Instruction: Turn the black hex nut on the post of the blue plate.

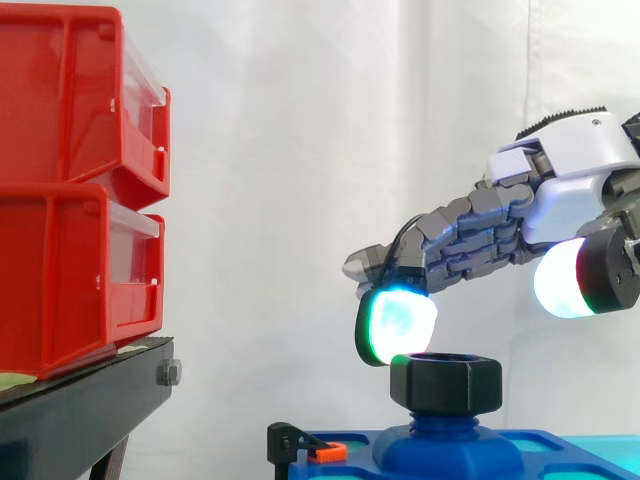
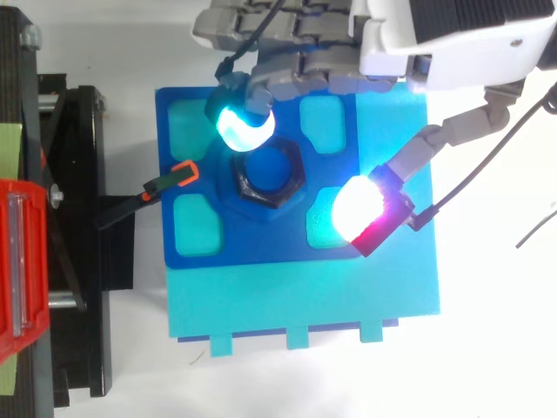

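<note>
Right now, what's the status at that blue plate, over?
Robot hand open, fingertip over black hex nut, thumb clear. Nut on its post, ungripped. Clamp at plate edge, not obstructing.

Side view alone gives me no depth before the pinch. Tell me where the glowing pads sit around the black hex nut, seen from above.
Observer: The cyan-glowing fingertip lies over the black hex nut's rim, at its upper-left corner in the top view.
Operator: Now the thumb.
Observer: Its white-and-red pad hangs apart from the nut, on the opposite side; the hand is open.
Operator: Report the nut's bore.
Observer: Open; the blue post of the blue plate shows through it.
</note>
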Action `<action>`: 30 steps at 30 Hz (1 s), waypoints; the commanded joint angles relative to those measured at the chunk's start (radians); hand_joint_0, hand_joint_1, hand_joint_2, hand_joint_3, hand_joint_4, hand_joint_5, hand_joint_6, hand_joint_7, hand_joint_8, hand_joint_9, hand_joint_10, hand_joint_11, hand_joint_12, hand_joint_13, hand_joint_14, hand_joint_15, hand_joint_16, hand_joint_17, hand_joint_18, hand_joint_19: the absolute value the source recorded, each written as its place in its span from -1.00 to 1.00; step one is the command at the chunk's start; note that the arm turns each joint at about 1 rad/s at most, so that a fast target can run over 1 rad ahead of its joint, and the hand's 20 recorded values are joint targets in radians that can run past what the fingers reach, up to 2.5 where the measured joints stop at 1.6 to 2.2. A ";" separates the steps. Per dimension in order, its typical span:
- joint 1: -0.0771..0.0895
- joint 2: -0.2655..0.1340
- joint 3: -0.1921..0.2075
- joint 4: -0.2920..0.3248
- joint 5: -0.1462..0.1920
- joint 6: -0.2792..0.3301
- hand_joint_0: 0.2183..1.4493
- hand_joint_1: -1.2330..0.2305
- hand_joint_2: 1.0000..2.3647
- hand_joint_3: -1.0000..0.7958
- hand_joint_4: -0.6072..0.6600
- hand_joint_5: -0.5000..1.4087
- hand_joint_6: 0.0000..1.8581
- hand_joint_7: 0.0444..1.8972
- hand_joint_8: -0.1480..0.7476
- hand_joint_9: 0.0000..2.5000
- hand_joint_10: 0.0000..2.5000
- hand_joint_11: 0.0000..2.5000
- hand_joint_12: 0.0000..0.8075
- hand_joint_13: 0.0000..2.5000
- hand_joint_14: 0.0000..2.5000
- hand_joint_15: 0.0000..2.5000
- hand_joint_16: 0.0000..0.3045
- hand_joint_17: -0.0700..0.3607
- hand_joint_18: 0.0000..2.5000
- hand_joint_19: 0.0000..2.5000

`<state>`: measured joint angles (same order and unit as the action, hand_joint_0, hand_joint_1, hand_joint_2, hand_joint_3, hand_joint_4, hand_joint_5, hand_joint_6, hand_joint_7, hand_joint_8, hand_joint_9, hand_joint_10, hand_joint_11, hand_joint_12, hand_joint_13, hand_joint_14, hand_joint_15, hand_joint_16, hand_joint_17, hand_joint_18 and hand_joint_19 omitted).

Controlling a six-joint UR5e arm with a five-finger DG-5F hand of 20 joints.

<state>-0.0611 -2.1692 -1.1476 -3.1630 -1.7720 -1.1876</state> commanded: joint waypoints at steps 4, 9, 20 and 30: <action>0.006 0.002 0.000 -0.041 0.006 -0.001 -0.65 -0.08 -1.00 -0.44 0.30 -0.73 -0.46 -0.11 -0.28 -1.00 -1.00 -1.00 -0.23 -1.00 -1.00 -1.00 -0.71 -0.22 -1.00 -1.00; 0.010 0.012 -0.001 -0.052 0.014 -0.004 -0.65 -0.08 -1.00 -0.44 0.30 -0.73 -0.46 -0.11 -0.28 -1.00 -1.00 -1.00 -0.23 -1.00 -1.00 -1.00 -0.71 -0.21 -1.00 -1.00; 0.021 0.034 -0.003 -0.095 0.048 -0.021 -0.65 -0.07 -1.00 -0.44 0.30 -0.73 -0.46 -0.11 -0.29 -1.00 -1.00 -1.00 -0.23 -1.00 -1.00 -1.00 -0.71 -0.22 -1.00 -1.00; 0.030 0.040 -0.004 -0.132 0.071 -0.024 -0.65 -0.07 -1.00 -0.44 0.30 -0.73 -0.46 -0.12 -0.29 -1.00 -1.00 -1.00 -0.24 -1.00 -1.00 -1.00 -0.71 -0.22 -1.00 -1.00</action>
<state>-0.0326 -2.1297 -1.1505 -3.2871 -1.7131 -1.2122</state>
